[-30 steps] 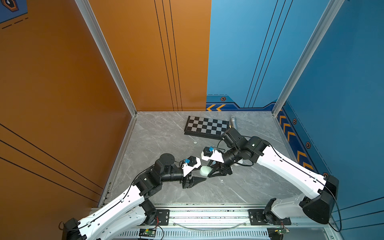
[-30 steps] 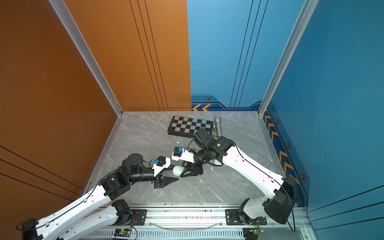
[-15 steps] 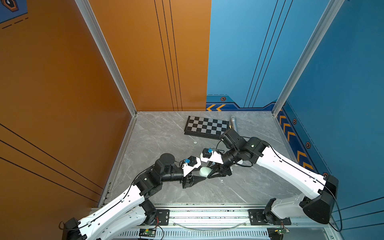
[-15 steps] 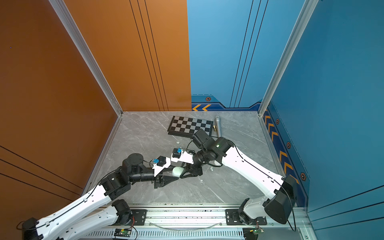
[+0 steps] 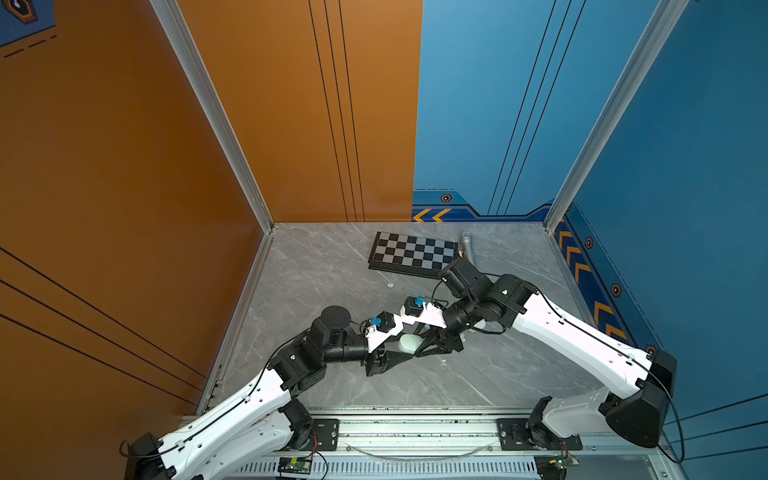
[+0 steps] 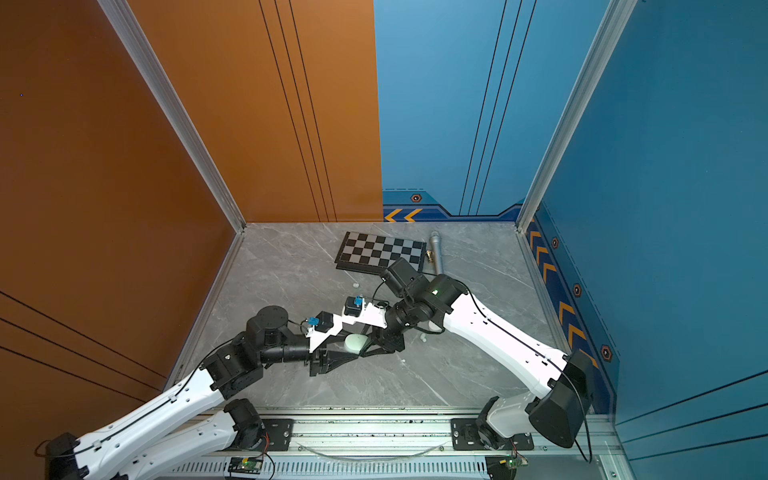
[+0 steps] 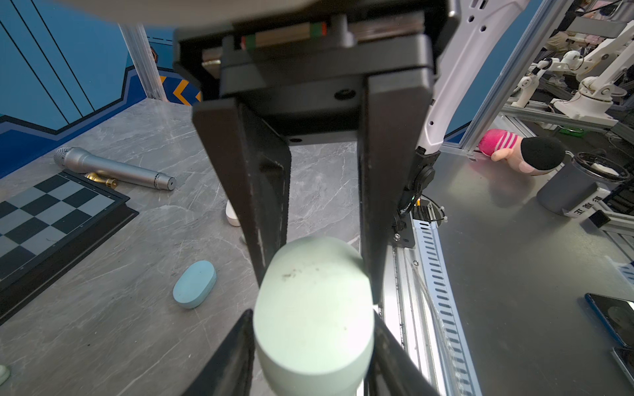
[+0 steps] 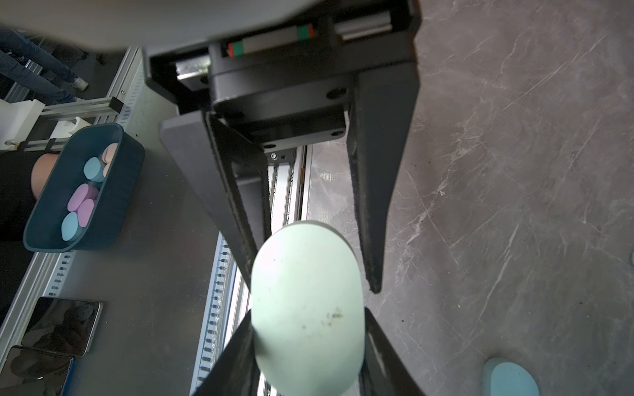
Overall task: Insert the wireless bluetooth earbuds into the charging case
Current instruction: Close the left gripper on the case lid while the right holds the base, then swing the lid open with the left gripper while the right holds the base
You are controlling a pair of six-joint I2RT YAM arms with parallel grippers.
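I have the mint green charging case [image 5: 409,344] pinched from one end, well above the grey table [image 5: 316,266], toward its front. My left gripper [image 7: 320,284] is still closing on one end of it, with a finger on each side. My right gripper [image 8: 314,284] is clamped on the other end. The case looks closed, like one smooth pebble, so no bud can go in yet. The earbuds are not in either claw — they lie loose on the table. I can see one tiny pale bud [image 5: 390,285] near the chessboard [image 5: 411,252], and what looks like a second bud [image 5: 444,360] near my right claw. Both are too small for me to tell the colour. A light blue case [image 7: 194,284] lies flat on the table close by, and a silver microphone [image 7: 113,169] rests past the board. I think my job right now is to get the lid open. I cannot see the seam from here, so I would find it first. Then one claw should hold the bottom half steady while the other grabs only the lid and tips it up slowly. The shell is round and slick, so a hard squeeze could make it pop out — I would work low over the table, so any drop is short.
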